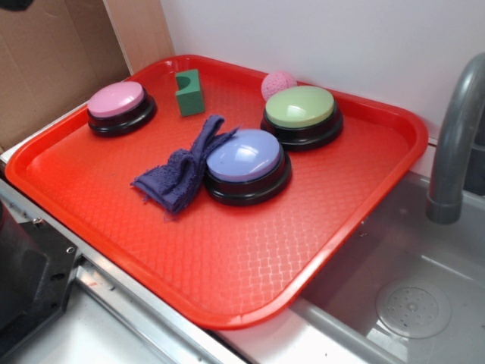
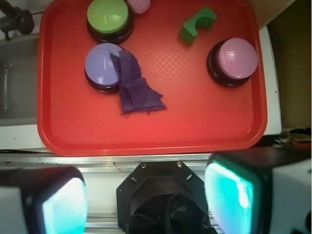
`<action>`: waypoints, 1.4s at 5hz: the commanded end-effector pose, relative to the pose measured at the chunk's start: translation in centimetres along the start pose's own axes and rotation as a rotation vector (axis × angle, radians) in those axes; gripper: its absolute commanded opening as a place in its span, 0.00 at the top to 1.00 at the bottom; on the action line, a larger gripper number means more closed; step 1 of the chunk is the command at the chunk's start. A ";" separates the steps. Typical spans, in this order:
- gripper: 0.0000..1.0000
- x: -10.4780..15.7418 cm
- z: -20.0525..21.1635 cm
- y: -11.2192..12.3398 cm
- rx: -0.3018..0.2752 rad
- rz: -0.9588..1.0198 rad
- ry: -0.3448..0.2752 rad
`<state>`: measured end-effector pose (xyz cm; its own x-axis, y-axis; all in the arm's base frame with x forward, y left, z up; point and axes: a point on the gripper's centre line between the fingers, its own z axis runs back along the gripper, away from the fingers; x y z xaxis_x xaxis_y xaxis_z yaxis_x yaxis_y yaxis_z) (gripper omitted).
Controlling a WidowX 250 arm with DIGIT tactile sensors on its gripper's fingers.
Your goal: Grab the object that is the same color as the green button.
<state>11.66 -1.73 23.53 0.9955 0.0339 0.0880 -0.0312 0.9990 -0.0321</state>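
Observation:
The object, a small dark green block [image 1: 189,92] [image 2: 196,24] with a rounded notch, stands near the far edge of the red tray [image 1: 227,280] [image 2: 195,126]. The green button [image 1: 301,114] [image 2: 109,18] has a pale green dome on a black base and sits at the tray's back right in the exterior view. My gripper [image 2: 146,202] is open, high above the robot's black base, short of the tray's near edge and far from the block. Nothing sits between its two pale-padded fingers [image 2: 229,195]. The gripper is out of the exterior view.
A pink-domed button [image 1: 120,107] [image 2: 234,61], a lavender-blue button [image 1: 246,164] [image 2: 102,66], a purple cloth [image 1: 182,171] [image 2: 136,87] and a pink textured ball [image 1: 278,83] [image 2: 139,5] share the tray. A grey sink [image 1: 409,296] with a faucet [image 1: 455,144] lies to the right.

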 end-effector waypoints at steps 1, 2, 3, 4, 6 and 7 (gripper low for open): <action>0.00 0.0 0.0 0.0 0.000 0.000 0.000; 0.00 2.4 -1.7 0.1 0.000 0.133 -0.034; 0.00 4.7 -3.8 1.1 0.028 0.248 -0.013; 0.00 6.9 -5.8 3.0 0.022 0.395 -0.094; 0.00 10.6 -10.2 6.8 -0.002 0.494 -0.189; 0.00 11.7 -11.9 8.2 0.006 0.576 -0.192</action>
<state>23.69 5.57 11.29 0.8035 0.5629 0.1936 -0.5523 0.8263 -0.1104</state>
